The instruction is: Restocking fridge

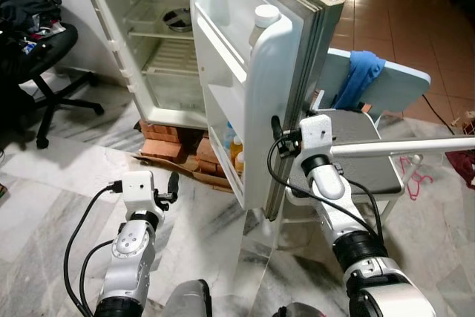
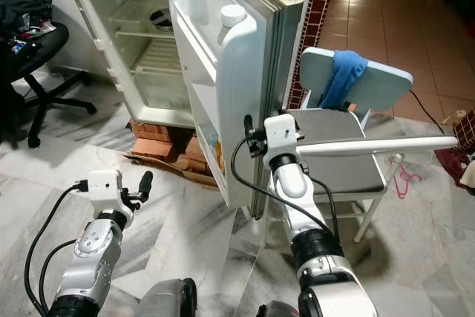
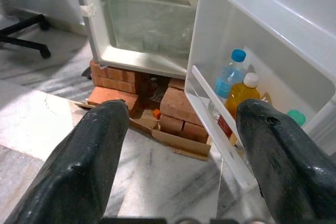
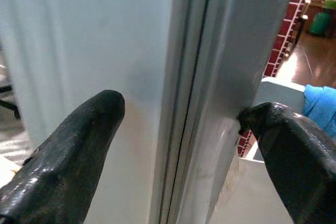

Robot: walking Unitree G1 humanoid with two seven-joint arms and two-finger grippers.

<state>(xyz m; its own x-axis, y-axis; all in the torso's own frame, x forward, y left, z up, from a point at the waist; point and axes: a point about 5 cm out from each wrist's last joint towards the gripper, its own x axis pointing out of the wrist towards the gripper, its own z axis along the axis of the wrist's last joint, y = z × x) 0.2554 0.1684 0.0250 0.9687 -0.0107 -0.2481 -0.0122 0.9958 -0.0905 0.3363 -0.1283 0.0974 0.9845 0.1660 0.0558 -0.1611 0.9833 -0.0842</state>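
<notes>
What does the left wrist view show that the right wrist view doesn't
The left wrist view alone shows the bottles on the door's lower shelf: a blue-capped one and an orange one, plus the bricks under the fridge and the crisper drawer. The right wrist view alone shows the blue cloth and the right pincer open astride the door's edge. Both show the white fridge door and open black fingers.

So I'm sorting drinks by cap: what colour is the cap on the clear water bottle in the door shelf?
Blue cap, clearest in the left wrist view.
</notes>
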